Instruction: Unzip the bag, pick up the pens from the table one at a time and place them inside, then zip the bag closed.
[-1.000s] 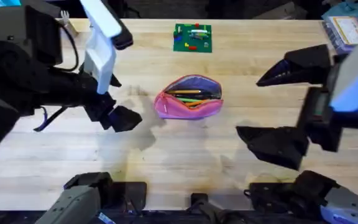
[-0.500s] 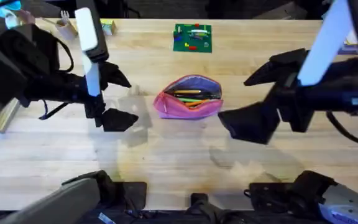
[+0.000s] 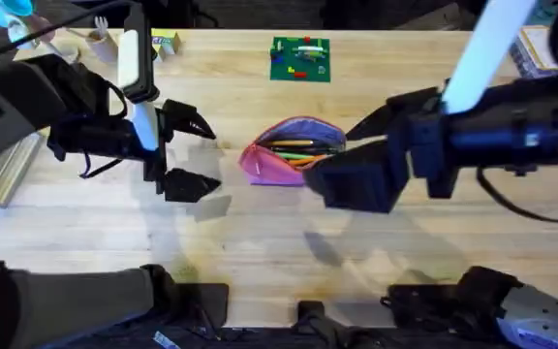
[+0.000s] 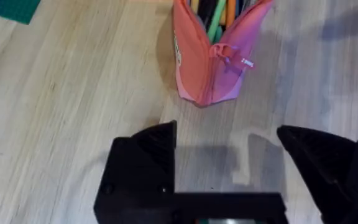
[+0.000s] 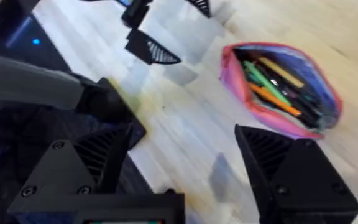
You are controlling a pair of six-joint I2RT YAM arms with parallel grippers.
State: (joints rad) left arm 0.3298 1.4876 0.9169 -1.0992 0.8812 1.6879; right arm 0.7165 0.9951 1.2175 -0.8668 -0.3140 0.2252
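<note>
The bag (image 3: 294, 153) lies on the surface (image 3: 260, 242) near its middle, long axis running left to right across the overhead view. Its zipper is open along the top and the mouth gapes, showing purple lining.

Contents: several pens (image 3: 294, 147) lie inside, lengthwise along the bag. An orange one, a green one and darker ones are distinguishable in the right wrist view (image 5: 272, 87). No loose pen is visible on the bare wood around the bag. Judgement: the loading step appears finished and closing the zipper remains.

The left gripper (image 3: 190, 153) stands to the left of the bag, apart from it, jaws spread wide and holding nothing. In the left wrist view the bag's near end (image 4: 213, 56) faces the gap between the jaws, with a small tab or zipper pull (image 4: 229, 53) at that end; which it is cannot be confirmed.

The right gripper (image 3: 356, 155) is high above the bag's right end, jaws released and empty, one jaw overlapping the bag's right edge in the overhead view. The left is the nearer arm.

Judgement: one arm must hold an end of the bag while the other draws the pull along the long axis.

A small green board (image 3: 300, 58) sits at the far edge, well apart.
</note>
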